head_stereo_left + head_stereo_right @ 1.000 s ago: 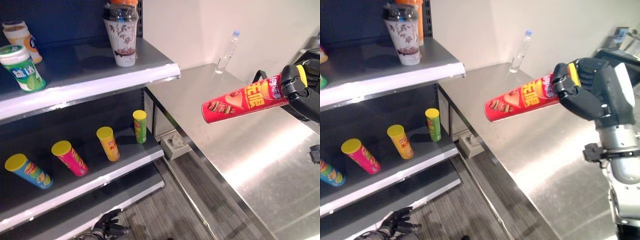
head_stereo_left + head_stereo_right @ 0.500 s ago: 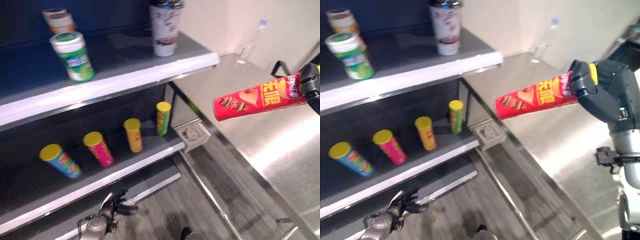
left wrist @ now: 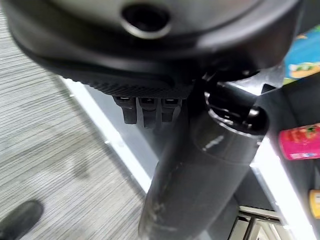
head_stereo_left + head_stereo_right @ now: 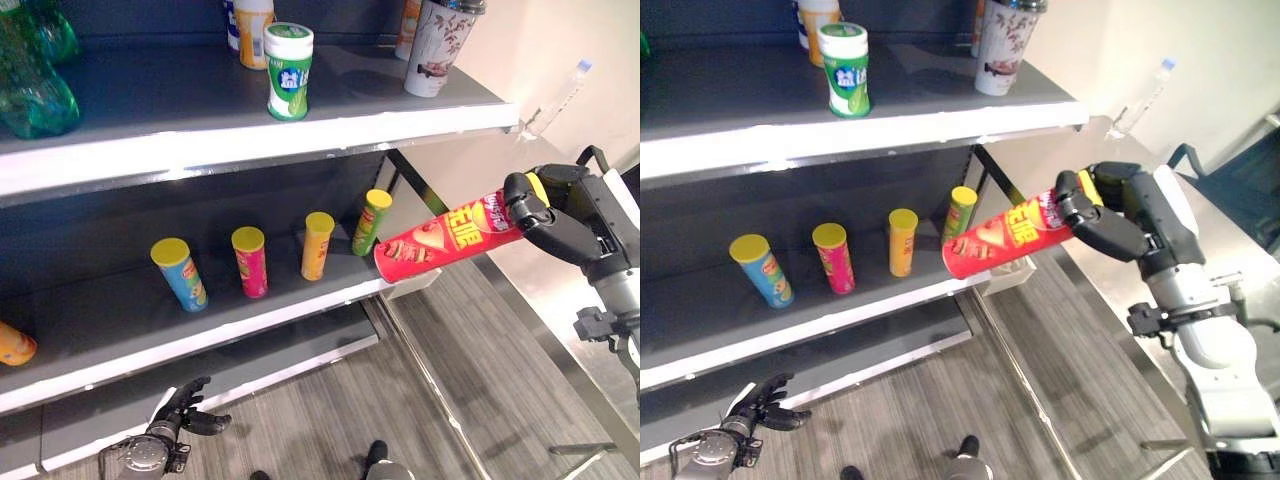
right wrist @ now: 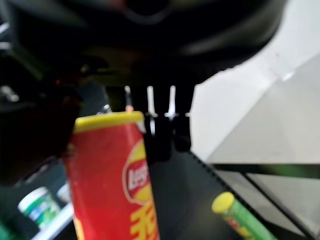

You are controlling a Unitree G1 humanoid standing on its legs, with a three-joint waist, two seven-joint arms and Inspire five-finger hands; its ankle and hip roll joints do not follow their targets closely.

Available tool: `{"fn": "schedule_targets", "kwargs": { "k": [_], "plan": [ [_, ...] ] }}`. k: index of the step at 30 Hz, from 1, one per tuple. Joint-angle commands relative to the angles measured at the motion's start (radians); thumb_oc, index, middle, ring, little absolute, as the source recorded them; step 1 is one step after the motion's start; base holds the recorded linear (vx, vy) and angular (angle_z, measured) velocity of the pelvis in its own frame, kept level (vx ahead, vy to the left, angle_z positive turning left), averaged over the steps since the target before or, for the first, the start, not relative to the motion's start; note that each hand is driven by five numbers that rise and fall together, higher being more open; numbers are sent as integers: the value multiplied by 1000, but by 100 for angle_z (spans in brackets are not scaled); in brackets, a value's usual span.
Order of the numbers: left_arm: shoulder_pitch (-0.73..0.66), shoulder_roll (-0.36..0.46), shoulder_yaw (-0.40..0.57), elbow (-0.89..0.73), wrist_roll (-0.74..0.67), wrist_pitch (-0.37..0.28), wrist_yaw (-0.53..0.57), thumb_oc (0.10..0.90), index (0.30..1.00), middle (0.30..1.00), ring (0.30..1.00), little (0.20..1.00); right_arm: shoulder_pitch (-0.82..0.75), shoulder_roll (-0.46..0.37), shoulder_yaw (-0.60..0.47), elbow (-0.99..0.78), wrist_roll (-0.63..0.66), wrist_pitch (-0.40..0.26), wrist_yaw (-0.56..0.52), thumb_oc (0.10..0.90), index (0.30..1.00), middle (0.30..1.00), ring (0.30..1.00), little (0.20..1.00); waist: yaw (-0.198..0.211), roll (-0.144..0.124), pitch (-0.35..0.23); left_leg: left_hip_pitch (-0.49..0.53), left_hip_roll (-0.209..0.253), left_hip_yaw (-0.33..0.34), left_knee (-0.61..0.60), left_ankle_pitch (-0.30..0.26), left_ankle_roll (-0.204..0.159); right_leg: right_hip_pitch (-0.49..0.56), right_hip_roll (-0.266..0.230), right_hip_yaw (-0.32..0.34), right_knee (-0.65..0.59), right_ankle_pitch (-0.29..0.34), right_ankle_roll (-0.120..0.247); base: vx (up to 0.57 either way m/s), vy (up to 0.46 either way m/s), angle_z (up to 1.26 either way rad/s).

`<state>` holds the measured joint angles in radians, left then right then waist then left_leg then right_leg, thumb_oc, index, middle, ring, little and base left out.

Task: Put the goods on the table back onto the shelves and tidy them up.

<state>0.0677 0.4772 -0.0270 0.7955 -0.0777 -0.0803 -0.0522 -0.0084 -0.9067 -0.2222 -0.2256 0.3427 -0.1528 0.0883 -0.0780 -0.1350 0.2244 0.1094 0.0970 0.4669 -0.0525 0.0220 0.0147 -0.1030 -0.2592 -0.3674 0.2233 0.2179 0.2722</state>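
Now our right hand (image 4: pixel 1110 215), fingers clenched round the yellow-lidded end of the red chip can (image 4: pixel 445 243), has carried it off the bench (image 4: pixel 590 310) to the right end of the middle shelf (image 4: pixel 200 325), just right of the green can (image 4: pixel 371 220); shelving looks close. It lies nearly level, base toward the shelf. Our left hand (image 4: pixel 175 420) hangs low, fingers released.

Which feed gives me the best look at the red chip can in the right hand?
The left eye view: the whole red chip can shows, tilted, held at its lidded end by the right hand. The right eye view shows much the same; the right wrist view shows its lidded end.
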Motion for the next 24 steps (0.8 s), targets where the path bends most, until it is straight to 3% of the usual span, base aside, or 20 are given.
{"fn": "schedule_targets", "kwargs": {
  "k": [1, 2, 5, 7, 8, 9, 11, 12, 13, 14, 16, 18, 20, 21, 22, 23, 24],
  "plan": [
    [-11, 4, -4, -43, -15, -56, -2, 800, 900, 900, 900, 900, -157, -66, -103, -84, 80, -85, -6, 400, 300, 300, 300, 300, 13, -36, -77, 7, -3, -47, -35, -65, -71, 73, 150, 20, 8, -270, -92, -78, -85, 30],
    [6, -3, 12, -33, -22, -58, -8, 800, 900, 900, 900, 900, -151, -79, -109, -101, 93, -89, 6, 400, 300, 300, 300, 300, 31, -58, -98, -11, -23, -54, -35, -67, -79, 122, 188, 32, -133, -266, -107, -44, -57, 38],
    [12, -16, 21, -46, -48, -59, -7, 800, 900, 900, 900, 900, -152, -122, -99, -126, 116, -96, 34, 400, 300, 300, 300, 300, 45, -73, -86, -39, -29, -51, -8, -45, -95, 170, 204, 12, -254, -234, -108, -54, -22, 45],
    [15, -19, 22, -58, -47, -60, -11, 800, 900, 900, 900, 900, -152, -133, -88, -127, 111, -88, 44, 400, 300, 300, 300, 300, 41, -79, -82, -71, -5, -25, 39, -53, -103, 175, 195, -7, -277, -223, -104, -88, 103, 54],
    [20, -18, 20, -72, -43, -55, -19, 800, 900, 900, 900, 900, -146, -167, -47, -136, 74, -70, 68, 400, 300, 300, 300, 300, 35, -82, -75, -75, 60, 0, 82, -79, -122, 185, 170, -14, -286, -215, -87, -85, 154, 61],
    [22, -19, 22, -73, -43, -55, -19, 800, 900, 900, 900, 900, -151, -168, -41, -135, 73, -70, 68, 400, 300, 300, 300, 300, 33, -80, -76, -78, 63, 0, 88, -82, -123, 186, 171, -14, -287, -215, -88, -107, 352, 63],
    [16, -11, 24, -78, -38, -62, -16, 800, 900, 900, 900, 900, -142, -202, 12, -179, 61, -69, 108, 400, 300, 300, 300, 300, 35, -86, -71, -63, 200, -37, 120, -56, -155, 160, 103, -37, -267, -209, -83, -124, 286, 21],
    [16, -12, 25, -78, -38, -63, -16, 800, 900, 900, 900, 900, -145, -202, 15, -178, 60, -69, 107, 400, 300, 300, 300, 300, 32, -84, -72, -66, 204, -40, 123, -56, -158, 159, 106, -39, -266, -211, -84, -64, 358, 5],
    [6, 1, 24, -82, -34, -68, -12, 800, 900, 900, 900, 900, -124, -208, 33, -187, 52, -69, 119, 400, 300, 300, 300, 300, 27, -67, -78, -48, 318, -94, 138, 27, -185, 145, 64, -42, -258, -219, -70, -19, 240, 9],
    [6, 1, 22, -82, -34, -68, -12, 800, 900, 900, 900, 900, -120, -208, 30, -188, 52, -69, 119, 400, 300, 300, 300, 300, 25, -64, -79, -51, 323, -99, 137, 31, -188, 145, 69, -46, -257, -221, -72, -50, 412, 6],
    [-16, 16, 10, -87, -41, -74, -2, 800, 900, 900, 900, 900, -97, -203, 51, -196, 24, -68, 120, 400, 300, 300, 300, 300, 23, -38, -82, -51, 366, -178, 151, 115, -199, 135, 23, -42, -236, -212, -65, 36, 424, 32],
    [-44, 28, -17, -90, -37, -78, 8, 800, 900, 900, 900, 900, -90, -185, 71, -214, 12, -62, 124, 400, 300, 300, 300, 300, 20, -12, -83, -51, 352, -264, 129, 92, -228, 146, -27, -28, -223, -197, -44, 163, 583, 35],
    [-86, 34, -52, -85, -29, -81, -5, 800, 900, 900, 900, 900, -68, -179, 76, -214, -28, -45, 127, 400, 300, 300, 300, 300, -1, 13, -97, -39, 298, -230, 53, -2, -239, 151, -105, -13, -221, -140, -10, 172, 690, 41],
    [-138, 51, -83, -87, -9, -80, 3, 800, 900, 900, 900, 900, -75, -151, 98, -205, -84, -30, 113, 400, 300, 300, 300, 300, -4, 9, -88, -46, 241, -223, 42, -41, -230, 114, -170, 17, -215, 21, -10, -22, 882, 86],
    [-156, 76, -104, -114, -5, -77, 10, 800, 900, 900, 900, 900, -141, -133, 172, -214, -114, -28, 102, 400, 300, 300, 300, 300, 12, 16, -58, -54, 169, -171, 35, -61, -184, 74, -240, -36, -194, 88, -10, -41, 917, 70],
    [-159, 82, -100, -113, -7, -77, 12, 800, 900, 900, 900, 900, -156, -126, 198, -216, -119, -27, 98, 400, 300, 300, 300, 300, 6, 33, -52, -37, 149, -157, 1, -69, -174, 65, -218, -28, -165, 32, -12, -125, 830, 1],
    [-162, 83, -91, -108, -14, -77, 13, 800, 900, 900, 900, 900, -172, -128, 215, -207, -129, -28, 100, 400, 300, 300, 300, 300, -4, 32, -42, -35, 112, -137, -27, -44, -152, 40, -186, -6, -118, 1, -38, -73, 657, -28]
  ]
}}
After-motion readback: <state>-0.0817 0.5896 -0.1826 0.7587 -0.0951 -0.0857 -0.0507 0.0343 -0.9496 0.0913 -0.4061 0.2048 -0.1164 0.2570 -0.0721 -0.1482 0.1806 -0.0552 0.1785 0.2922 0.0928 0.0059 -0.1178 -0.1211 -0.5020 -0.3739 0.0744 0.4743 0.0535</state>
